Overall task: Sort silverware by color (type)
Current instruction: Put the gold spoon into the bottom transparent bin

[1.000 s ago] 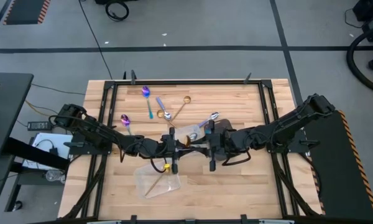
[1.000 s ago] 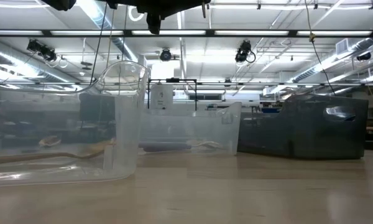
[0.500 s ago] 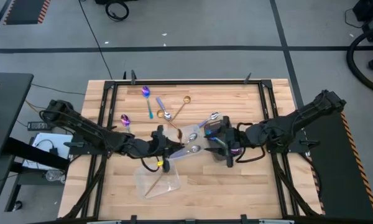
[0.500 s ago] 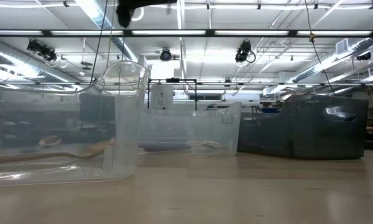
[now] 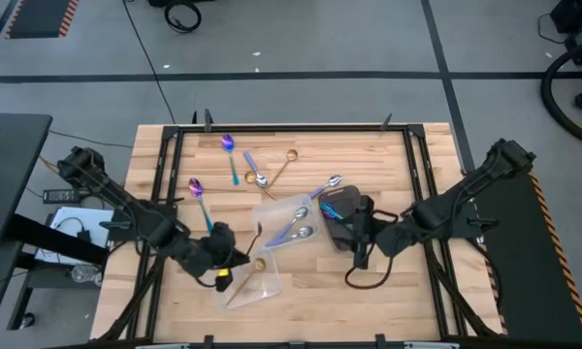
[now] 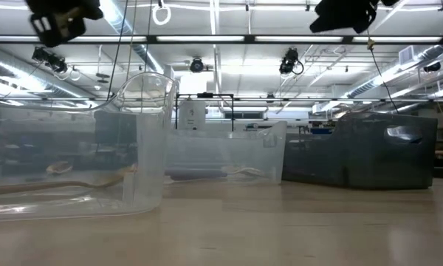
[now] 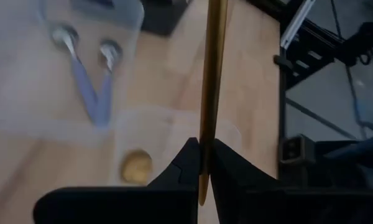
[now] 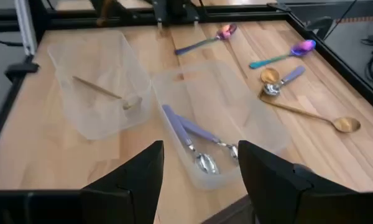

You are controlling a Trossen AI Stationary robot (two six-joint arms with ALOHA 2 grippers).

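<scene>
Over the near clear container [image 5: 249,278], we hold a gold utensil [image 7: 212,81] pinched by its handle in our left gripper [image 5: 220,262], jaws closed tight on it, hung above the gold spoon [image 7: 135,166] already inside so like joins like. Our right gripper [image 5: 359,236] moves beside the dark tray [image 5: 341,215], jaws half open and empty. Two silver spoons [image 8: 199,146] share the middle container [image 8: 217,118]; other pieces lie loose on the table [image 5: 388,165].
</scene>
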